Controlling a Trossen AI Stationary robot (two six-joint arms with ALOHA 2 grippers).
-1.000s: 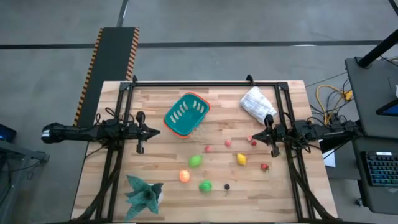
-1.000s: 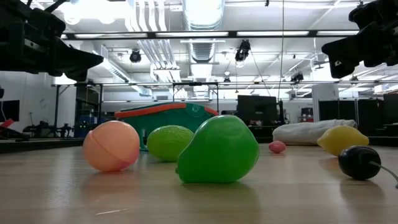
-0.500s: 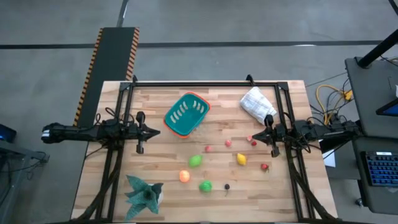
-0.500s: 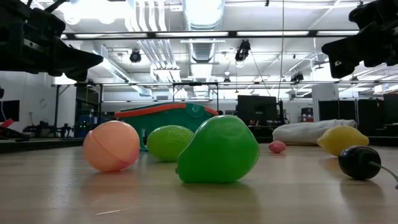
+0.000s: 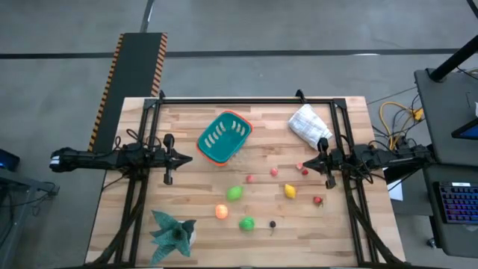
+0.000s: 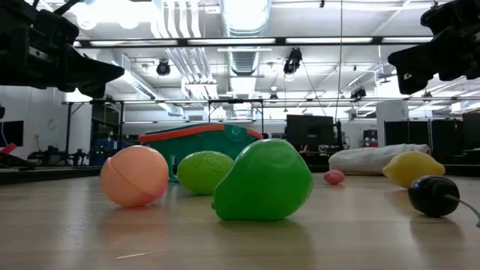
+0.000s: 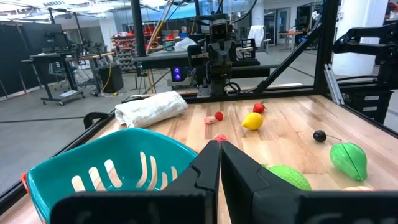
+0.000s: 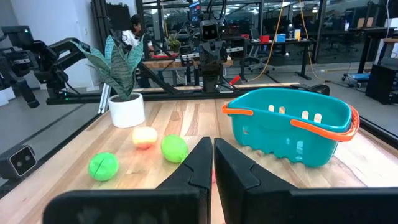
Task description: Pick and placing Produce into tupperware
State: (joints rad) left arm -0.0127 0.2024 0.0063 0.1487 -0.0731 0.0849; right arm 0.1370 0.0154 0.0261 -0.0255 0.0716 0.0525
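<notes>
The teal tub with an orange rim (image 5: 223,137) stands on the table's far middle, bottom down; it also shows in the low view (image 6: 202,142). The produce lies loose on the table: a lime-green piece (image 5: 234,193), an orange one (image 5: 222,211), a green one (image 5: 246,223), a dark one (image 5: 272,223), a yellow one (image 5: 290,191) and several small red ones (image 5: 274,172). My left gripper (image 5: 188,158) is shut and empty at the left, above the table beside the tub. My right gripper (image 5: 306,160) is shut and empty at the right, above the red pieces.
A white cloth bundle (image 5: 308,124) lies at the far right. A teal leafy plant in a white pot (image 5: 172,233) stands at the near left corner. Black frame bars (image 5: 246,100) run along the table's far, left and right sides.
</notes>
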